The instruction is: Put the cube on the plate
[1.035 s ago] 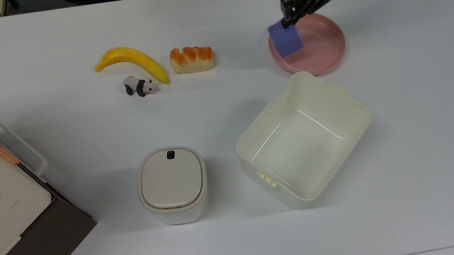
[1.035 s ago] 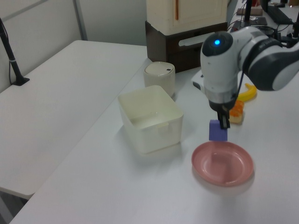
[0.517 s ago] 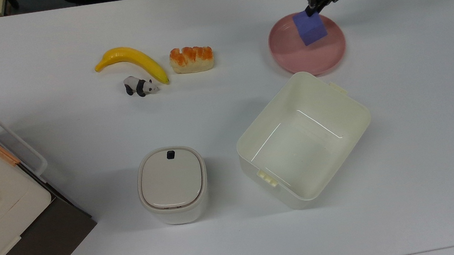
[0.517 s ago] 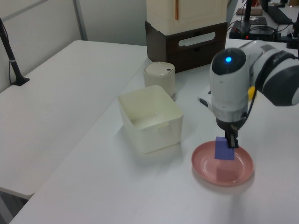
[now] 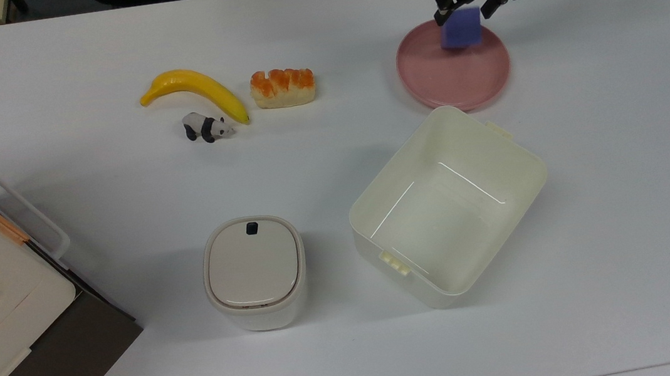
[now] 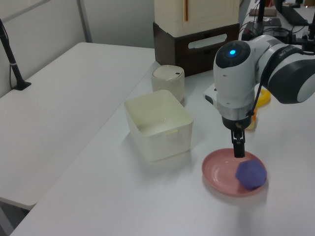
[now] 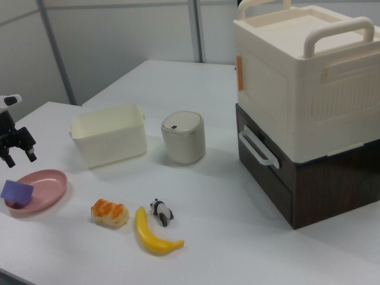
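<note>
- Evidently, the cube (image 5: 461, 29) had just been let go: a couple of seconds before it was pinched in the claw (image 5: 464, 0) above the plate (image 5: 455, 83), and now it was seen free of the fingers.
- It was found just below the claw, on the plate, close to the rim on the far side from the cream tub (image 5: 448, 205) in the top view.
- In the left view the cube (image 6: 251, 174) appeared tipped onto an edge or corner and slightly smeared, so it was judged not yet settled.
- The placing step was taken as done in substance, provided the cube came to rest inside the rim.
- The claw (image 6: 238, 146) was seen raised above the plate, its fingers spread wide in the top view.
- Nothing was held between them, and nothing was touched by them.
- The claw (image 7: 16, 152) was also seen above the cube (image 7: 17, 191) in the right view.
</note>
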You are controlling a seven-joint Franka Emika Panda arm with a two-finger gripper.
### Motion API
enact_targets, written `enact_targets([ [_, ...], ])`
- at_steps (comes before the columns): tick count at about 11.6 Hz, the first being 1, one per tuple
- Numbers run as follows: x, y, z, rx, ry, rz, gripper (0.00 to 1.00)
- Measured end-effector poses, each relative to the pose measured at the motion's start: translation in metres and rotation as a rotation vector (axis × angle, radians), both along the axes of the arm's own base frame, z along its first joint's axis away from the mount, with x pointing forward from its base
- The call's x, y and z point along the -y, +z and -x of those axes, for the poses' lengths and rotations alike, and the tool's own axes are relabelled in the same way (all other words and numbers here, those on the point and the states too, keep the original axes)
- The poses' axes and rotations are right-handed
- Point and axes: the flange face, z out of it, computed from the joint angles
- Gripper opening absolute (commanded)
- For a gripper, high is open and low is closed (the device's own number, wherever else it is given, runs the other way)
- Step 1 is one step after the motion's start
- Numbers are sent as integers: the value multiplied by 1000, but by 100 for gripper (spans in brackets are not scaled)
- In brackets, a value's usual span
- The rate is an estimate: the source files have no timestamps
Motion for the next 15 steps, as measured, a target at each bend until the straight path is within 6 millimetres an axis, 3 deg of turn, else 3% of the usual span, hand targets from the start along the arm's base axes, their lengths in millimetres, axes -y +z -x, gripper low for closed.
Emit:
enact_targets([
  [5, 23, 3, -17, 1, -46, 14, 100],
  [7, 51, 26, -33, 32, -111, 24, 100],
  [11, 218, 134, -97, 145, -375, -96, 100],
  [13, 310, 175, -112, 168, -432, -177, 100],
  [15, 381, 202, -113, 197, -467, -233, 100],
])
